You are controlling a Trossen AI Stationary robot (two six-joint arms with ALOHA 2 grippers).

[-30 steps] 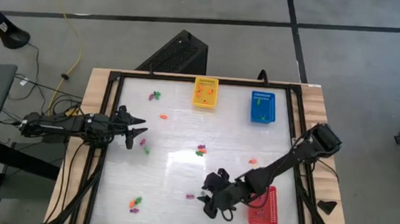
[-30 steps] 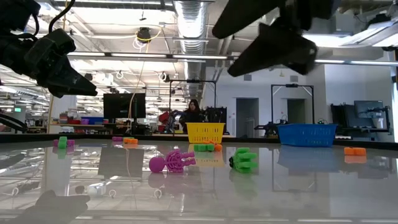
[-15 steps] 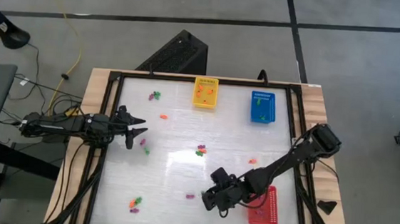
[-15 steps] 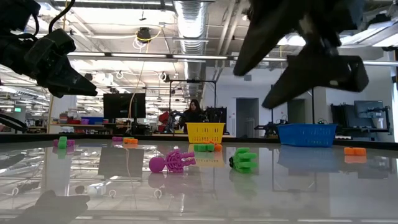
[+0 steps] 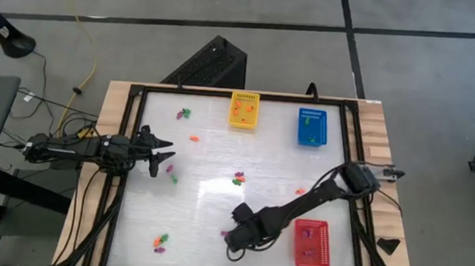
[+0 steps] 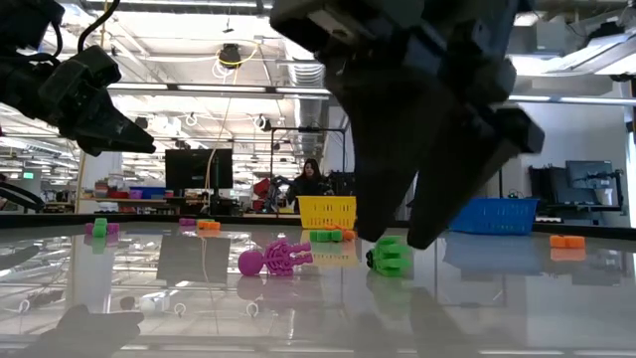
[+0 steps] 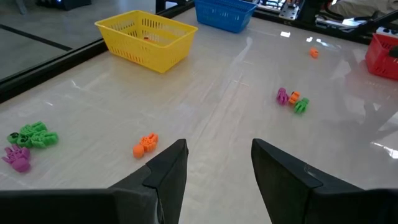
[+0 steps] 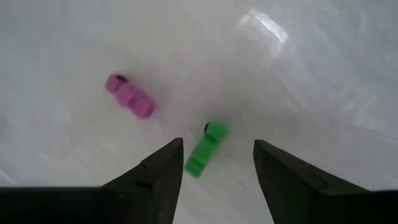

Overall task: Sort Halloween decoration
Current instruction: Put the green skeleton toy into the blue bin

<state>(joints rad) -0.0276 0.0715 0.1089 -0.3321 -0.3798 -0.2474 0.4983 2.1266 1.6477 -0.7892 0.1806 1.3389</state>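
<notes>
Right gripper (image 8: 214, 168) low over tabletop (image 5: 218, 161) beside red basket (image 5: 312, 243), jaws open astride green trinket (image 8: 205, 148), purple trinket (image 8: 129, 102) just beside, left gripper (image 5: 166, 153) jaws open, far from red basket

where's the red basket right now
In the high view the red basket sits at the table's near right corner, just right of the right gripper, with the right arm reaching past its far edge.

An industrial lab: exposed ducts (image 6: 306, 30) and strip lights overhead, monitors (image 6: 199, 169) on benches, a person (image 6: 310, 179) seated behind the table (image 6: 318, 298), concrete floor (image 5: 428, 88).
</notes>
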